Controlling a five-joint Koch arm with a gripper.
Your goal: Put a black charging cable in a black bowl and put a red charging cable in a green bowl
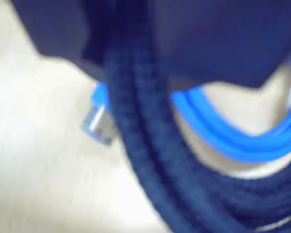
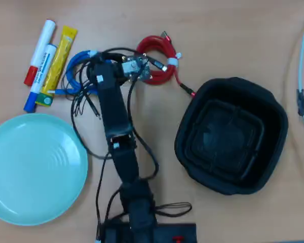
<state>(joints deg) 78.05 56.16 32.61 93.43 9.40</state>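
both bowls empty: black bowl (image 2: 232, 135), green bowl (image 2: 35, 167). gripper (image 2: 99, 76) over black charging cable (image 1: 150, 145); fingers closed on it. red charging cable (image 2: 154, 65) untouched near table's far edge.

We take this for an office or hobby desk rather than a kitchen or shop. The tabletop (image 2: 233, 35) is smooth, light wood-look laminate, and stationery lies on it: 2 whiteboard markers (image 2: 39, 55) and a yellow sachet (image 2: 57, 61) side by side in the overhead view. A pale cord (image 2: 303, 76) runs along the right edge. The small arm (image 2: 116, 131) trails its own loose black wires across the surface.
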